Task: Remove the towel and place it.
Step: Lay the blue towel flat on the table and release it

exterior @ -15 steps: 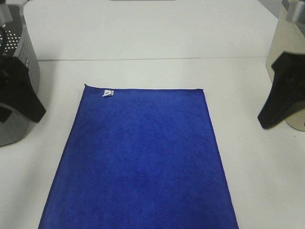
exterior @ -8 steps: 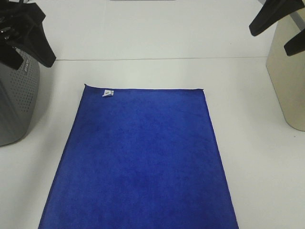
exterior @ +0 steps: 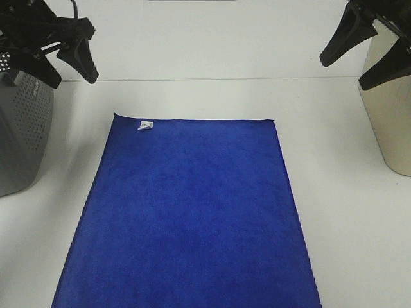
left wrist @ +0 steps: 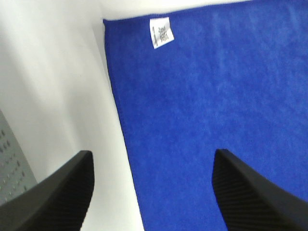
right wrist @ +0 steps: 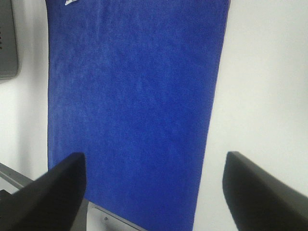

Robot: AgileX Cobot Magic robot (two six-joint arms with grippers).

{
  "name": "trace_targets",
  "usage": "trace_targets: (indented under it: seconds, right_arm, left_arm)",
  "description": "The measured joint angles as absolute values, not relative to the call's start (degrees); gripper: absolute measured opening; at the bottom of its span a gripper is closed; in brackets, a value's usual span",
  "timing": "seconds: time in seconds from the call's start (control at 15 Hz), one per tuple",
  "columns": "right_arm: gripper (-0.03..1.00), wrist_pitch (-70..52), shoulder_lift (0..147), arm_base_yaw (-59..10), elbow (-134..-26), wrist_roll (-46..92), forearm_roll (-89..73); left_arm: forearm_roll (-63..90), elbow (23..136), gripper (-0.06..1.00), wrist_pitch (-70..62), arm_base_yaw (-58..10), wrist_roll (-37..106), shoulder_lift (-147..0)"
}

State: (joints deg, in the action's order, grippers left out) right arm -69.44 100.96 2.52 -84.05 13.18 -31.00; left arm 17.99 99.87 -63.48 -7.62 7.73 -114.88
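Note:
The towel (exterior: 192, 212) lies flat and spread out on the white table, royal blue with a small white tag (exterior: 146, 125) at its far left corner. My left gripper (exterior: 67, 72) hovers open above the table beyond that corner, with nothing between its fingers. My right gripper (exterior: 347, 72) hangs open at the far right, clear of the cloth. In the left wrist view the towel (left wrist: 216, 96) and its tag (left wrist: 160, 32) show between the spread fingers (left wrist: 62, 192). The right wrist view looks down the towel (right wrist: 134, 106) from high up, past its wide-apart fingers (right wrist: 260, 192).
A grey perforated basket (exterior: 19, 128) stands at the left edge, close to the left arm. A beige container (exterior: 392, 109) stands at the right edge, partly behind the right gripper. A seam in the table (exterior: 212, 79) runs across beyond the towel.
Both arms moved level from beside the basket and the container to the far corners, then drifted slightly inward. The towel has not moved. Both grippers stayed open.

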Motion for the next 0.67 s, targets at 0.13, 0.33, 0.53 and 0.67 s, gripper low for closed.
trace_targets:
  seconds: [0.13, 0.33, 0.53, 0.67]
  right_arm:
    - [0.76, -69.44, 101.93, 2.52, -84.05, 13.18, -31.05]
    - [0.76, -69.44, 105.94, 2.52, -84.05, 13.41, -31.17]
    - [0.76, -67.38, 109.03, 2.52, -84.05, 15.01, -31.23]
    - [0.76, -66.0, 111.38, 2.52, -84.05, 17.42, -32.6]
  left_arm:
    - [18.39, 108.8, 0.64, -66.86, -7.91, 7.73, -120.44]
    - [23.09, 120.84, 0.64, -69.1, -8.08, 6.7, -130.52]
    - [24.41, 121.3, 0.64, -69.56, -8.08, 6.7, -135.5]
    - [24.52, 121.3, 0.64, -69.67, -8.08, 6.7, -137.4]
